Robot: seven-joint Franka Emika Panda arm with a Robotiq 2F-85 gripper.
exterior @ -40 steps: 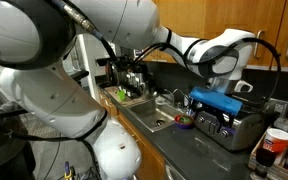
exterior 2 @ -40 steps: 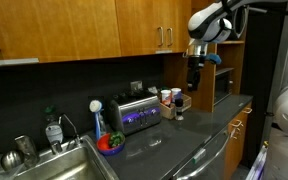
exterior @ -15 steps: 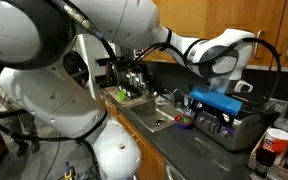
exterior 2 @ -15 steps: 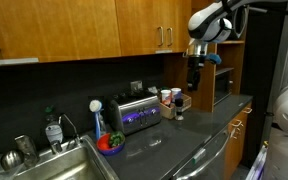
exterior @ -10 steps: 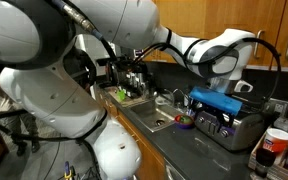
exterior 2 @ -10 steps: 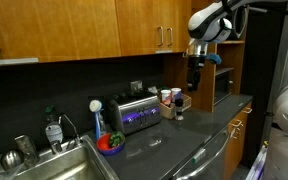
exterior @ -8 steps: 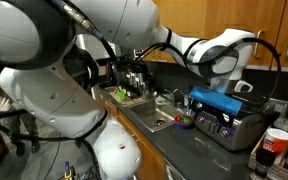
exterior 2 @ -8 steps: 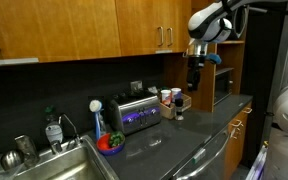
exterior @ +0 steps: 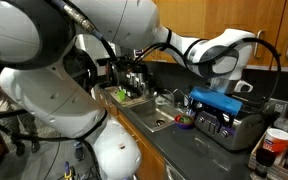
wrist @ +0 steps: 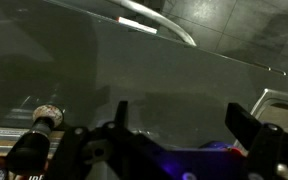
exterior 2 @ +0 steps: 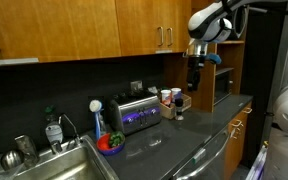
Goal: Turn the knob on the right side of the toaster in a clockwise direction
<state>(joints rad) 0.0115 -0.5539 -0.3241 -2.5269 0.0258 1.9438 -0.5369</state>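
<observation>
The brushed-silver toaster [exterior 2: 134, 113] stands on the dark counter against the back wall, its front panel glowing purple. It also shows in an exterior view [exterior: 231, 127]. My gripper [exterior 2: 194, 78] hangs in the air above and to the right of the toaster, over the bare counter, apart from it. In the wrist view my gripper [wrist: 182, 122] is open and empty, with the purple glow of the toaster [wrist: 199, 158] low between the fingers. The toaster's round knobs can be made out in an exterior view.
A steel sink [exterior 2: 59, 163] lies left of the toaster, with a blue brush [exterior 2: 99, 120] and a red bowl [exterior 2: 111, 143] between them. Cups [exterior 2: 170, 99] and a dark appliance [exterior 2: 224, 86] stand to the right. Wooden cabinets [exterior 2: 104, 25] hang above.
</observation>
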